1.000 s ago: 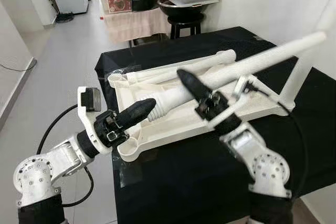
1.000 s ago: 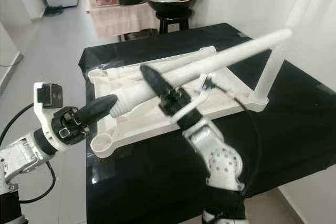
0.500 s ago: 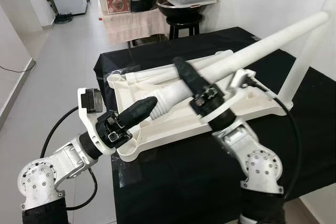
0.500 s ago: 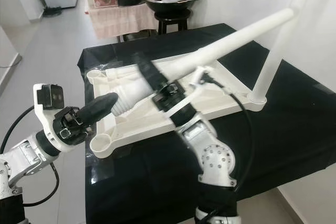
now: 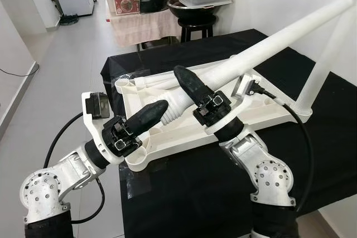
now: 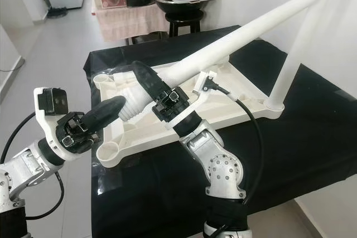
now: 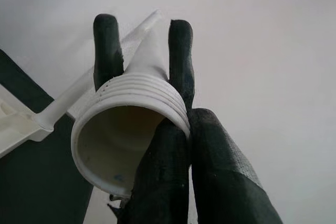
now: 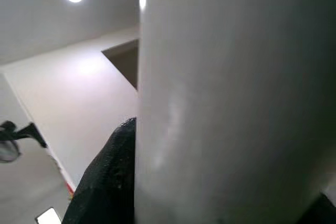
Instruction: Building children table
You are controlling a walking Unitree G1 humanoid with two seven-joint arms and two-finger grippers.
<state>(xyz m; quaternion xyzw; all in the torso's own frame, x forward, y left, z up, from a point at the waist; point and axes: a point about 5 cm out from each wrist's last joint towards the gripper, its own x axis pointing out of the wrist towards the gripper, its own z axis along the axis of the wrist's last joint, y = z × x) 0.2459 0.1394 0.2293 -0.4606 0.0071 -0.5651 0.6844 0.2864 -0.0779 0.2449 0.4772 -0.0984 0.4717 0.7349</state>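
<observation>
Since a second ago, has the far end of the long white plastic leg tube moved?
Yes. The long white plastic leg tube has tilted up: its far tip now sits higher against the upright white leg fixed in the tabletop.

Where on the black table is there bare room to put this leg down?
Bare black cloth lies between the white tabletop and the table's near edge, beside the right arm. The middle is crowded: tabletop, left gripper and right gripper on the table leg.

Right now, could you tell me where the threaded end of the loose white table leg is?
In the left eye view the threaded end sits at centre-left, above the upturned white tabletop, between the left gripper and the right gripper.
</observation>
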